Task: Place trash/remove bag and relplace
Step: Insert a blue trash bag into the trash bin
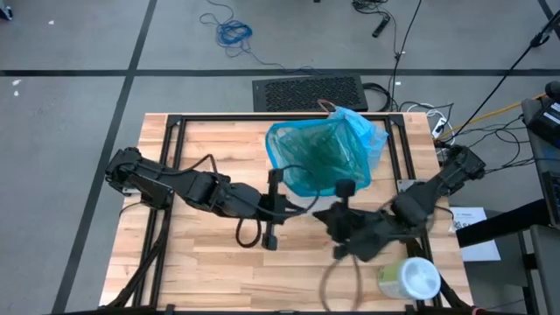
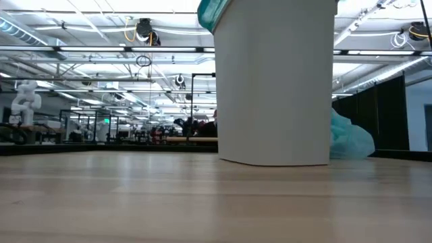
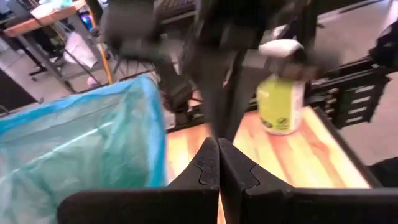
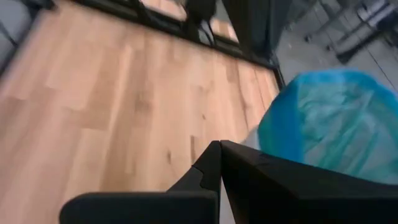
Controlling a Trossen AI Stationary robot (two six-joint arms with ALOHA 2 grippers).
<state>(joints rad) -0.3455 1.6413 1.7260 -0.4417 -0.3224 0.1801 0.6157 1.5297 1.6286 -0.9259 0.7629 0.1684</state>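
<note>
A white bin point(image 2: 277, 81) stands at the table's far middle. It is lined with plastic that is blue at the rim point(image 1: 282, 144) and teal-green inside point(image 1: 324, 153). A light-blue bag point(image 1: 367, 131) bulges at the bin's far right and rests on the table point(image 2: 351, 138). No trash shows. My left gripper point(image 1: 297, 208) is shut and empty, just near of the bin, with the liner point(image 3: 81, 149) beside it. My right gripper point(image 1: 322, 215) faces it from the right, also shut and empty. The blue plastic point(image 4: 336, 118) lies off to its side.
A white-and-green wipes tub point(image 1: 409, 278) stands at the table's near right corner, also seen past my left gripper point(image 3: 280, 102). A black frame point(image 1: 175, 122) runs round the tabletop. Bare wood point(image 1: 192, 262) spreads over the near left. Cables lie on the floor beyond.
</note>
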